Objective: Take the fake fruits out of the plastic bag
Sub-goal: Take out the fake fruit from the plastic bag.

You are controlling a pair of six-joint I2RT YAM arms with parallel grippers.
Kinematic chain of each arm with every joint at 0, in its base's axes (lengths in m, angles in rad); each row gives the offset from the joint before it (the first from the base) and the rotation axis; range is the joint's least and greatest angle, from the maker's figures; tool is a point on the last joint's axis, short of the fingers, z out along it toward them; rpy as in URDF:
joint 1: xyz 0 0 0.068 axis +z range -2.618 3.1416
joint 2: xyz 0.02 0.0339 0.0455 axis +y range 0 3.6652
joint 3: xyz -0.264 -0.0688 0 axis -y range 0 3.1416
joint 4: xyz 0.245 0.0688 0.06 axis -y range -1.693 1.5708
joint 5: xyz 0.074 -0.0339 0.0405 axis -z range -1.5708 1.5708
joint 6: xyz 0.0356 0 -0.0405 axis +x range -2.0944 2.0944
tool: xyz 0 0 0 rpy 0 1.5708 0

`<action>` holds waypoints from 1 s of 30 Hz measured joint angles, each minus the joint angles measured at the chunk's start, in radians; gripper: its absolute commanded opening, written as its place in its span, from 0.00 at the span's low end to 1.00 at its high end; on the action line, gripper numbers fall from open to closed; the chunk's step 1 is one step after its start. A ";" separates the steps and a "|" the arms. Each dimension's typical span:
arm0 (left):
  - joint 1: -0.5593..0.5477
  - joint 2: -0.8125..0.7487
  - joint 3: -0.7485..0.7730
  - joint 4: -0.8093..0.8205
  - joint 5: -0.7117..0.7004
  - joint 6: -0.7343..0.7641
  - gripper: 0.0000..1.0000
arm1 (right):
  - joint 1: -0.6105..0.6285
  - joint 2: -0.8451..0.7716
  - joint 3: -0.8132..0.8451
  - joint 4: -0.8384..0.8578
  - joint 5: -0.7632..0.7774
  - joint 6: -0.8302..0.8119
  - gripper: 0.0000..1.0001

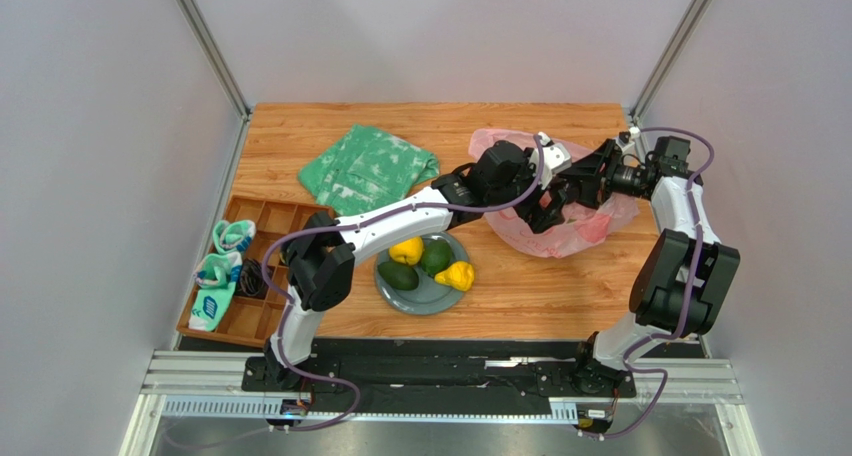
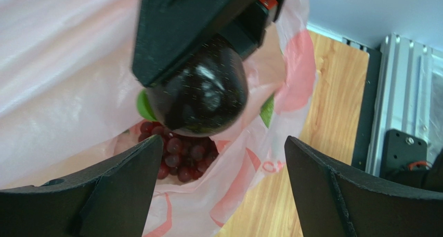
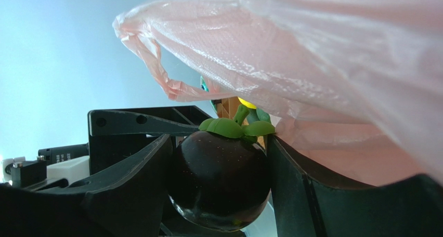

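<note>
The pink plastic bag (image 1: 585,228) lies at the back right of the table, and both grippers meet at its mouth. My right gripper (image 3: 221,159) is shut on a glossy dark purple round fruit (image 3: 221,185) with a green leafy cap, held just outside the bag (image 3: 322,65). My left gripper (image 2: 223,143) stands open right below that fruit (image 2: 200,94), touching nothing. Between its fingers, a dark red grape bunch (image 2: 179,156) lies inside the bag (image 2: 62,65). A round yellow fruit (image 1: 406,250), two green ones (image 1: 436,257) (image 1: 398,275) and a lumpy yellow one (image 1: 457,275) rest on a grey plate (image 1: 425,300).
A flat green patterned bag (image 1: 368,168) lies at the back centre. A wooden compartment tray (image 1: 275,221) with rolled socks (image 1: 222,276) sits at the left edge. Grey walls enclose the table on three sides.
</note>
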 measured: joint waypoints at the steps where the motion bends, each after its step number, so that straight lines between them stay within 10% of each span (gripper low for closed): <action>1: 0.000 0.002 0.006 0.004 -0.008 -0.002 0.95 | -0.004 0.000 0.000 0.002 -0.006 0.004 0.57; 22: 0.002 0.037 0.074 0.064 -0.050 -0.129 0.87 | -0.009 -0.027 -0.015 -0.072 0.005 -0.075 0.59; 25: 0.002 0.054 0.077 0.066 -0.048 -0.137 0.74 | -0.008 -0.034 -0.016 -0.074 0.005 -0.076 0.59; 30: 0.002 0.068 0.081 0.071 -0.028 -0.159 0.00 | -0.008 -0.038 -0.016 -0.078 0.027 -0.093 0.72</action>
